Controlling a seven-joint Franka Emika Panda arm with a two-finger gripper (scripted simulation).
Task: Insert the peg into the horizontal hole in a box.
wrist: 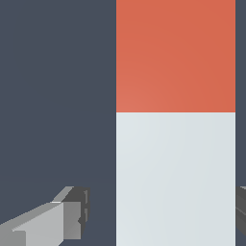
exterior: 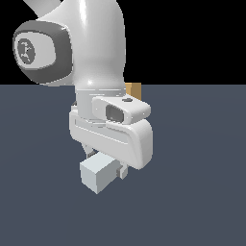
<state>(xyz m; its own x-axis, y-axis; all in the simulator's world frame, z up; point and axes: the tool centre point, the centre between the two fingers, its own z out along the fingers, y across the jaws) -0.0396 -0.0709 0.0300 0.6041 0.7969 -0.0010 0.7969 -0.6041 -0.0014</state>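
The peg point(wrist: 175, 178) lies on the floor, light grey-white with a red-orange end point(wrist: 175, 55). In the exterior view only its grey-white end point(exterior: 97, 176) shows below the hand. My gripper point(wrist: 163, 209) straddles the grey part with both fingers beside it. One finger point(wrist: 72, 216) stands clearly apart from the peg, and the other point(wrist: 241, 207) is close to its opposite side. The gripper point(exterior: 105, 161) is open and low over the peg. Only a tan corner of the box point(exterior: 134, 89) shows behind the arm. The hole is hidden.
The arm's large white links point(exterior: 96, 43) fill the upper middle of the exterior view and hide most of the box. The dark grey-blue floor point(exterior: 202, 182) stretches around the peg on all sides.
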